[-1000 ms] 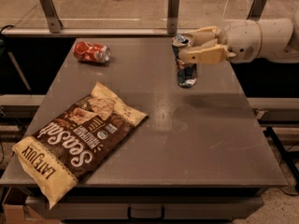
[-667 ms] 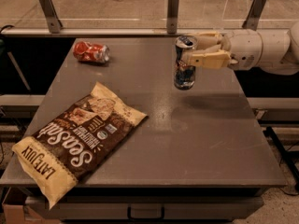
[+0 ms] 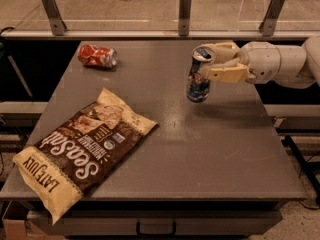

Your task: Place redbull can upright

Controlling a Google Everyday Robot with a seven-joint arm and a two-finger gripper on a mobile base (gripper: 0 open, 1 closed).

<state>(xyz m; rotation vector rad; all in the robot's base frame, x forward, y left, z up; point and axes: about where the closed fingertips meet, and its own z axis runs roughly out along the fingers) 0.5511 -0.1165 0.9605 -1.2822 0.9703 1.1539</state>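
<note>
The redbull can [image 3: 197, 86] is slim, silver and blue, with a silver top. It stands nearly upright at the table's back right, its base at or just above the grey tabletop [image 3: 200, 149]. My gripper [image 3: 206, 62] reaches in from the right. Its two cream fingers [image 3: 227, 74] sit either side of the can's upper part and are opening.
A crushed red soda can [image 3: 97, 55] lies on its side at the back left. A large brown and cream chip bag [image 3: 85, 151] lies flat at the front left. A railing with metal posts [image 3: 184, 11] runs behind the table.
The can has come down a little and leans slightly more, at about the same spot on the table. The gripper is opening around its upper part.
</note>
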